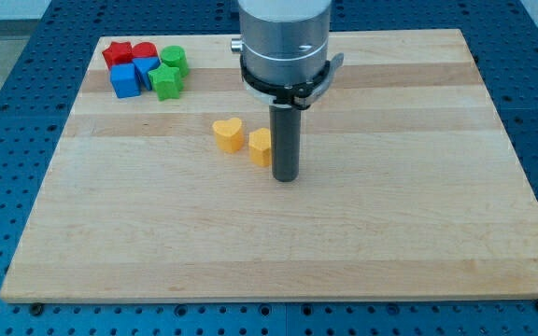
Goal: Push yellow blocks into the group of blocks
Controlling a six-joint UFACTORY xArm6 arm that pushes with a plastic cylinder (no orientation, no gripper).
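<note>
Two yellow blocks lie near the board's middle: a yellow heart (pixel 228 134) and a second yellow block (pixel 261 147) just to its right, partly hidden by the rod. My tip (pixel 285 177) rests on the board touching the right side of the second yellow block. A group of blocks sits at the view's top left: a red star-like block (pixel 117 53), a red round block (pixel 144 51), a blue cube (pixel 125 80), a second blue block (pixel 146 70), a green round block (pixel 175 60) and a green star-like block (pixel 165 82).
The wooden board (pixel 278 252) lies on a blue perforated table (pixel 7 112). The arm's grey metal body (pixel 284 42) hangs over the board's top middle.
</note>
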